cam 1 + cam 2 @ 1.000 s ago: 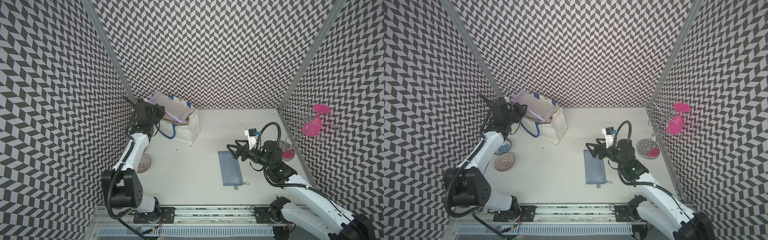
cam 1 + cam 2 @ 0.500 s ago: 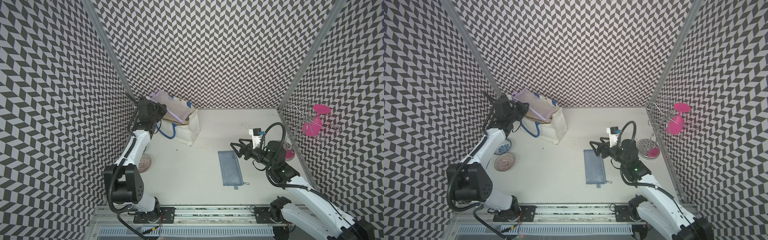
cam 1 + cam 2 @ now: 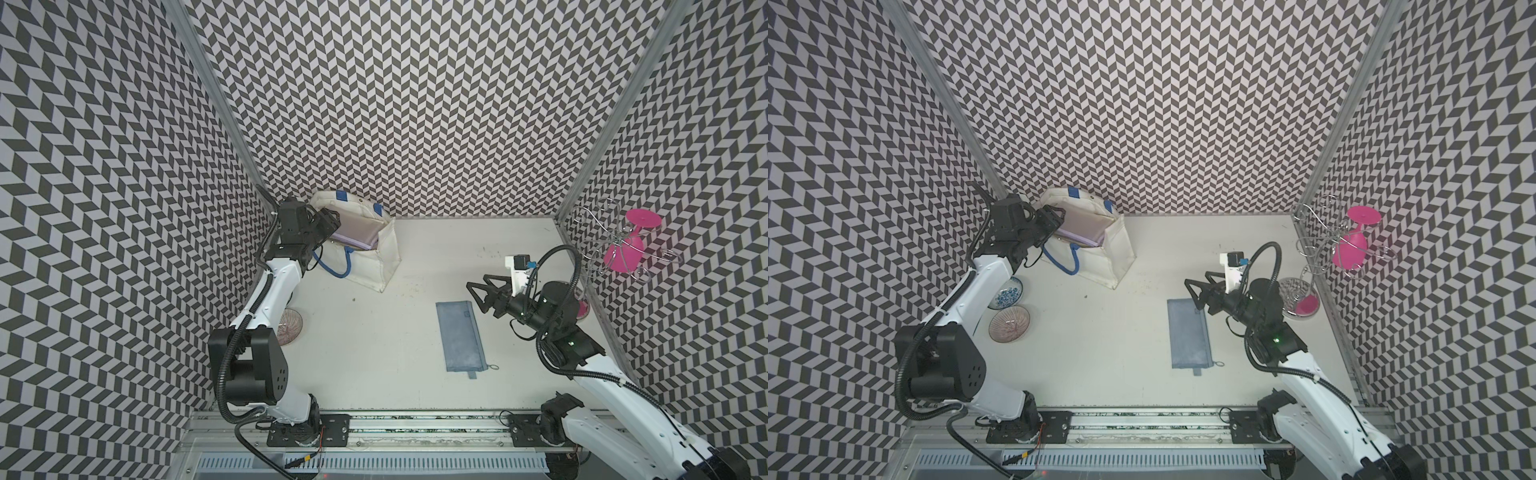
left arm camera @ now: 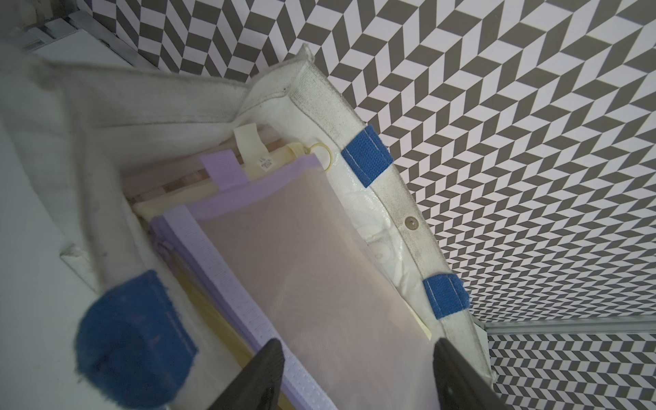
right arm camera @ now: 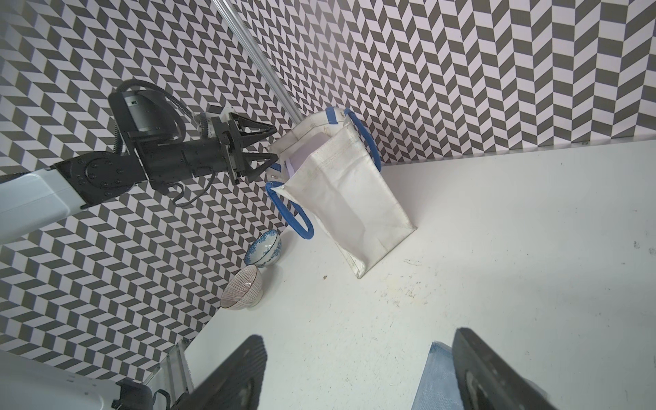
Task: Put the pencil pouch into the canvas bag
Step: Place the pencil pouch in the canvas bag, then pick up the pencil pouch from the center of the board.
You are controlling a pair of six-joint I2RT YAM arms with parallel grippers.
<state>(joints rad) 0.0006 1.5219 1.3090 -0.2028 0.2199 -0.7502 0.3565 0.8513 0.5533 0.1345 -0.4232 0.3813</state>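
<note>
Lower centre-right in both top views: blue-grey flat fabric pouch (image 3: 459, 336) (image 3: 1188, 334) lying flat on white tabletop (image 3: 374, 332). Just beside its upper right corner: right gripper (image 3: 476, 297), jaws wide apart, holding nothing. Left of centre in a top view: striped pink bowl (image 3: 1009, 324) and blue-patterned bowl (image 3: 1007, 293), side by side near left arm. Upper left, at back corner: white canvas bag with blue rope handles (image 3: 384, 253), tilted. Inside bag: lilac-trimmed mesh pencil pouch (image 4: 312, 277), on top of cream pouch (image 4: 167, 204). At bag mouth: left gripper (image 4: 356, 342), fingers spread, pouch lying between them; contact unclear.
</note>
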